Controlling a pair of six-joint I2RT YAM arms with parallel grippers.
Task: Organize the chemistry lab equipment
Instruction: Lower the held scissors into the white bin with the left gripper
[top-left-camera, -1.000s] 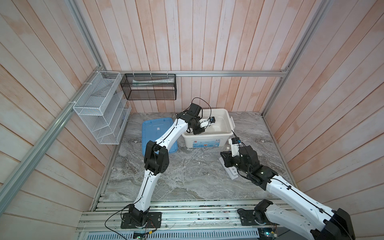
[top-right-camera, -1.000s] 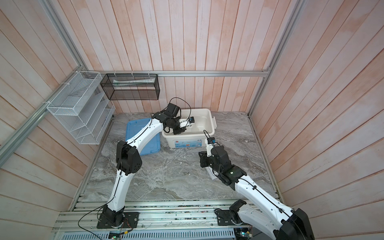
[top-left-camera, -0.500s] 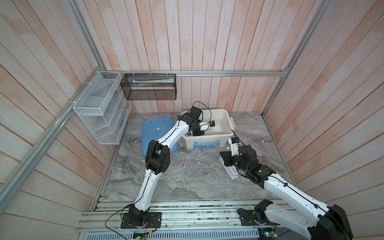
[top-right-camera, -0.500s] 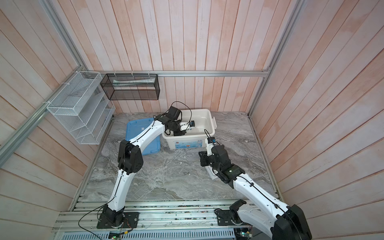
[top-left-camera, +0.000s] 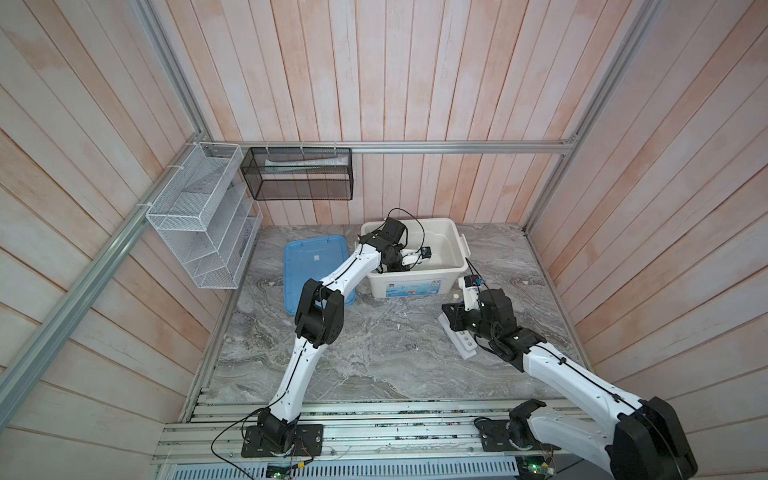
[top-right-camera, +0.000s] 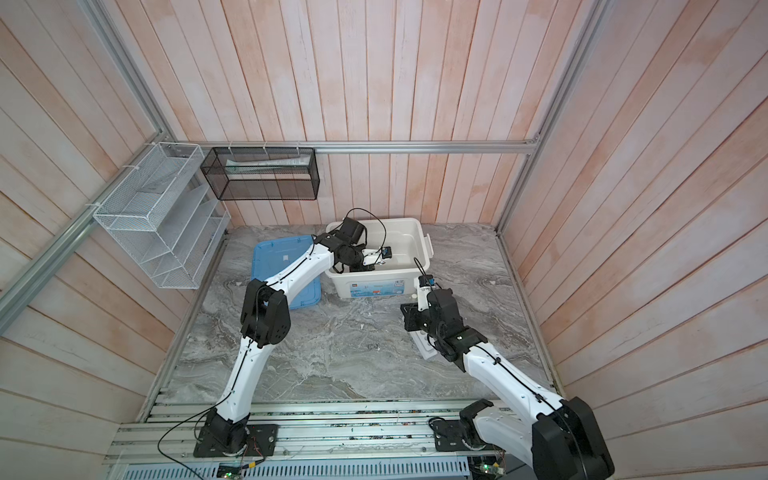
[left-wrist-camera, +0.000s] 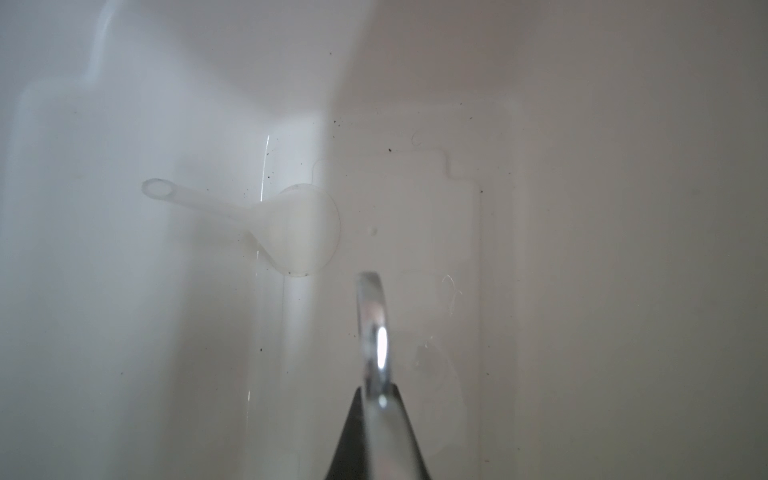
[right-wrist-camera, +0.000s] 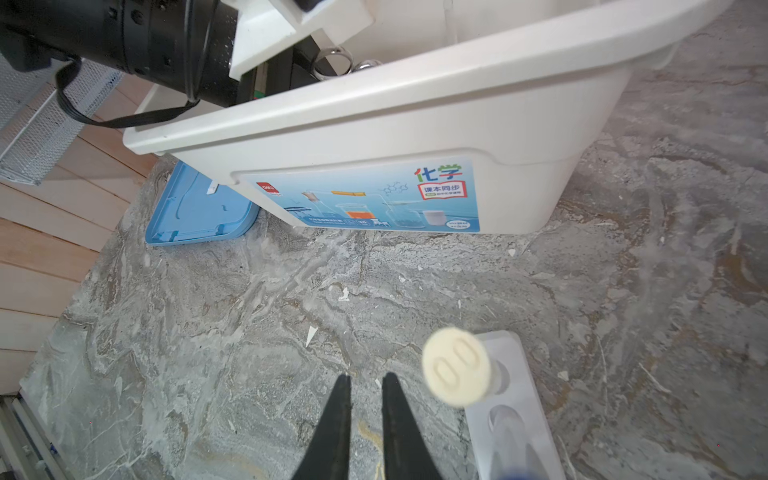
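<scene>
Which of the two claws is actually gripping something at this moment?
The left claw, down in the white bin, is shut on the steel scissors; the right claw is empty, jaws slightly apart over the table.

White rack (right-wrist-camera: 528, 399) lies flat on the marble bench (right-wrist-camera: 249, 332), a cream-capped clear tube (right-wrist-camera: 456, 371) standing in its end hole; steel scissors (left-wrist-camera: 374, 332), one ring handle pinched by the left fingers (left-wrist-camera: 345, 449), hang inside the white bin (right-wrist-camera: 374, 124)

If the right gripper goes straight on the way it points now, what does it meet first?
Probably the bare marble table, short of the white bin's labelled wall; depth is unclear. The white-capped tube stands beside its line, not in it.
</scene>
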